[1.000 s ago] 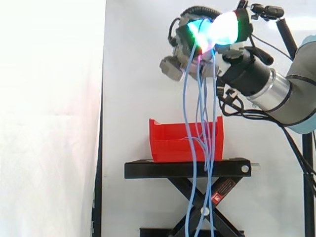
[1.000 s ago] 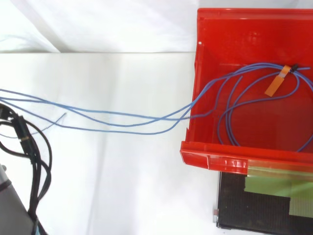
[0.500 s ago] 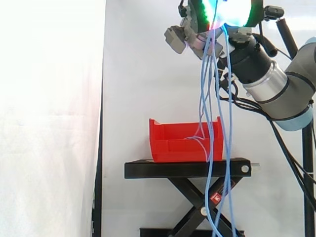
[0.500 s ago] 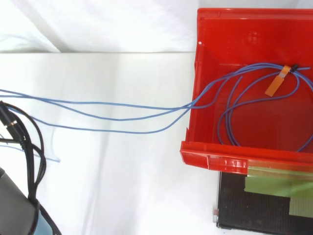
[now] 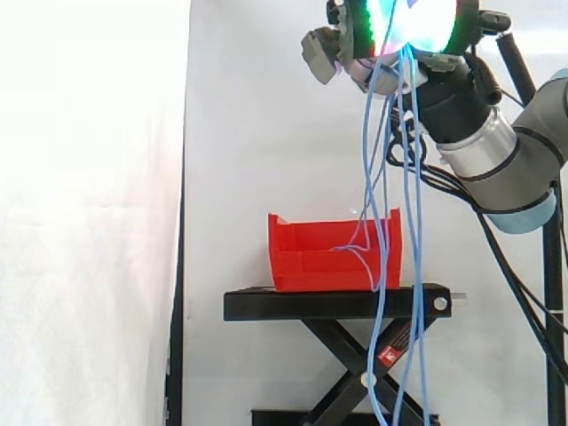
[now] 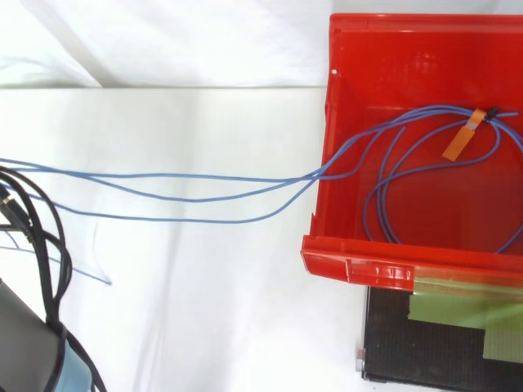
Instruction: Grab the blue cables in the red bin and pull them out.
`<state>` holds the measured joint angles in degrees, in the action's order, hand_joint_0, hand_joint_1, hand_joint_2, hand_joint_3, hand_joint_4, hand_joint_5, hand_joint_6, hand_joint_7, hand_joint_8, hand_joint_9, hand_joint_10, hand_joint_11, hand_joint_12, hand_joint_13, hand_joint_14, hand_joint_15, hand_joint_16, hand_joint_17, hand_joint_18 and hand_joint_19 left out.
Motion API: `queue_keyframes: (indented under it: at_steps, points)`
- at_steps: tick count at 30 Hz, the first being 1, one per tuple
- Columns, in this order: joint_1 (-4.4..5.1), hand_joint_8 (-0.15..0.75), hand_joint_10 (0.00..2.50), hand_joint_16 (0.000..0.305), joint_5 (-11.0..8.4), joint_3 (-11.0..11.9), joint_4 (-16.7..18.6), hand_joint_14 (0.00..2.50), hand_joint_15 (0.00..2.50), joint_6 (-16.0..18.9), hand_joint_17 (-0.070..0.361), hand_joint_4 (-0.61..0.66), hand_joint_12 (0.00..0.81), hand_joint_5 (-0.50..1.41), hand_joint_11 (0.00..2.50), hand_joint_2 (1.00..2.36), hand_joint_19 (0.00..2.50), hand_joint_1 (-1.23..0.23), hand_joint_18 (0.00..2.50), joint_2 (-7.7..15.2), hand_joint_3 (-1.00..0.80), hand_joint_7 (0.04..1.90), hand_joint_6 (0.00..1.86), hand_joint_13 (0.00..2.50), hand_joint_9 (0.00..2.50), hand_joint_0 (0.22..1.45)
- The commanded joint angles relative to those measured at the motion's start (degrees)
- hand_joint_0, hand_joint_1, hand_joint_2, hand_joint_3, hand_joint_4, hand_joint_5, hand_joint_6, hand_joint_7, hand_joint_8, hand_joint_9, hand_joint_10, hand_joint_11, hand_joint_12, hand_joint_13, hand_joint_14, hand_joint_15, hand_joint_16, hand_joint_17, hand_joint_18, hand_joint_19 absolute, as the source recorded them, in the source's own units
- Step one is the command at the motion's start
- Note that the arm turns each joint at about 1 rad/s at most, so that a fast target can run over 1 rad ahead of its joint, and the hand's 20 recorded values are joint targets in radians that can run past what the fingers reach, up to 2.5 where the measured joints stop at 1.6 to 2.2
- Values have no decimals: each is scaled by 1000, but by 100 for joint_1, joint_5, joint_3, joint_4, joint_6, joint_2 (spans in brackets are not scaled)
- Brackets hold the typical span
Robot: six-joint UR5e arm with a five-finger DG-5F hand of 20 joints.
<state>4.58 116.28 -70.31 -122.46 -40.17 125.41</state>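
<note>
1. High above the black stand (image 5: 337, 304), at the top of the side view, the hand (image 5: 390, 31) has its fingers curled round the blue cables (image 5: 383, 177) and grips them.
2. Below the grip the strands hang nearly straight down. Some drop past the front of the stand towards the floor, and others dip into the red bin (image 5: 311, 257).
3. The bin sits on the stand's flat top, before a white curtain (image 5: 89, 222).
4. Seen from above, three strands cross a pale white surface (image 6: 180, 310) and climb over the bin's left wall.
5. Inside the bin a loop of cable lies on the bottom, with an orange tag (image 6: 459, 140) fastened to it near the right edge.
</note>
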Motion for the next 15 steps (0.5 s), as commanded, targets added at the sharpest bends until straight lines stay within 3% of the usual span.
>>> queue_keyframes:
  at_steps: [1, 15]
  points:
    - [-1, 66, 32, 43, 35, 0, 73, 0, 1714, -118, 96, 256, 399, 1127, 1834, 1000, 1099, -957, 1006, -8, -1000, 808, 6, 1695, 1448, 791]
    - [-27, 65, 32, 43, 351, 0, 319, 0, 1698, -452, 96, 255, 407, 1126, 1840, 1000, 1104, -958, 1003, 1, -1000, 800, 6, 1696, 1441, 788]
